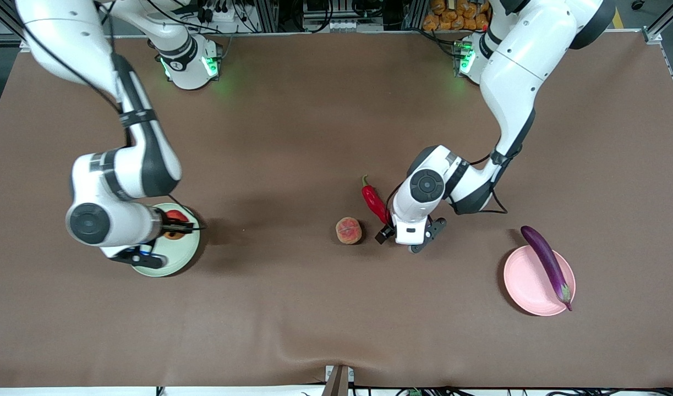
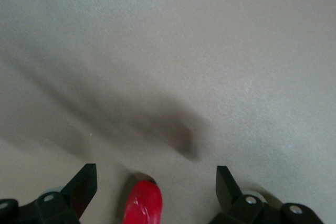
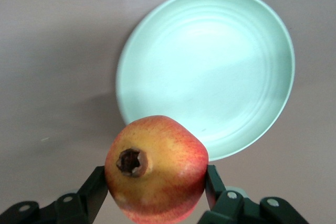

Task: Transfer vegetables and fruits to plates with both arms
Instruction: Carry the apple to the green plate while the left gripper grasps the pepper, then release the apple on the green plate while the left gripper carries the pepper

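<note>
My right gripper [image 1: 176, 225] is shut on the small red-yellow fruit [image 1: 175, 219] and holds it well above the pale green plate [image 1: 179, 252]. In the right wrist view the fruit [image 3: 156, 169], with its dark crown hole, sits between the fingers [image 3: 93, 190], and the plate [image 3: 210, 66] lies bare. My left gripper [image 1: 388, 228] is open, low over the end of the red chili pepper [image 1: 373, 201]; the chili's tip [image 2: 143, 203] lies between the open fingers [image 2: 83, 184]. The peach [image 1: 349, 230] lies beside it. The purple eggplant [image 1: 548, 267] lies across the pale pink plate [image 1: 526, 283].
The brown table cloth [image 1: 292, 319] covers the whole table, and a clamp [image 1: 339, 379] sits at its edge nearest the front camera. The arms' bases [image 1: 190, 63] stand along the edge farthest from that camera.
</note>
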`<state>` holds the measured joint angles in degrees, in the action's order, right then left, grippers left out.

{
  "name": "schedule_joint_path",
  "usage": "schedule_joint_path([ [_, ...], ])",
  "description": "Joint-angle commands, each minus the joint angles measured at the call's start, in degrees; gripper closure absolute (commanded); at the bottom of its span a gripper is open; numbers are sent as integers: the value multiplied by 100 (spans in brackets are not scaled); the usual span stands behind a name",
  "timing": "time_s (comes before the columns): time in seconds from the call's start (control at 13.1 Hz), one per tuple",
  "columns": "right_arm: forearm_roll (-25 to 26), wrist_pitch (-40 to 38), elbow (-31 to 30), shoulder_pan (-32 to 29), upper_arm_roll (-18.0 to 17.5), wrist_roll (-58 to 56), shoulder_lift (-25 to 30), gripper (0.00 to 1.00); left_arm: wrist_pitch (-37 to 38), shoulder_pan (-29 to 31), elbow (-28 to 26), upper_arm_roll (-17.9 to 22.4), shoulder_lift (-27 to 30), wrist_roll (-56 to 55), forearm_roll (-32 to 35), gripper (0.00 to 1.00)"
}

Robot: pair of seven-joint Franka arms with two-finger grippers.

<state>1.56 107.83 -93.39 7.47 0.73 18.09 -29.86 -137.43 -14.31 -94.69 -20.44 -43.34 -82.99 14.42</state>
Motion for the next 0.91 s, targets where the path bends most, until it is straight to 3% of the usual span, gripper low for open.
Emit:
schedule_joint_path([
  [0.0, 125, 458, -732, -367, -143, -497, 358, 100, -118, -72, -242, 57, 106, -226, 183, 0],
  [0.15, 125, 720, -1030, -701, -143, -901, 358, 100, -214, -151, -322, 48, 97, -462, 272, 0],
  [0.3, 117, 1492, -1531, -896, -152, -1070, 349, 100, -215, -283, -366, 48, 106, -718, 272, 0],
  [0.38, 73, 1539, -1541, -896, -152, -1070, 323, 64, -215, -353, -375, 48, 106, -849, 272, 6],
  [0.46, 73, 1531, -1533, -879, -152, -1018, 323, 1, -215, -449, -436, 48, 106, -955, 272, 21],
  [0.53, 73, 1496, -1533, -887, -160, -1018, 332, 0, -215, -459, -480, 48, 106, -982, 272, 40],
  [0.69, 64, 1016, -1332, -887, -178, -1027, 480, 0, -197, -476, -550, 40, 132, -1000, 281, 100],
  [0.84, -23, -299, -500, -817, -204, -1009, 516, 0, -145, -529, -787, 40, 359, -1062, 281, 100],
])
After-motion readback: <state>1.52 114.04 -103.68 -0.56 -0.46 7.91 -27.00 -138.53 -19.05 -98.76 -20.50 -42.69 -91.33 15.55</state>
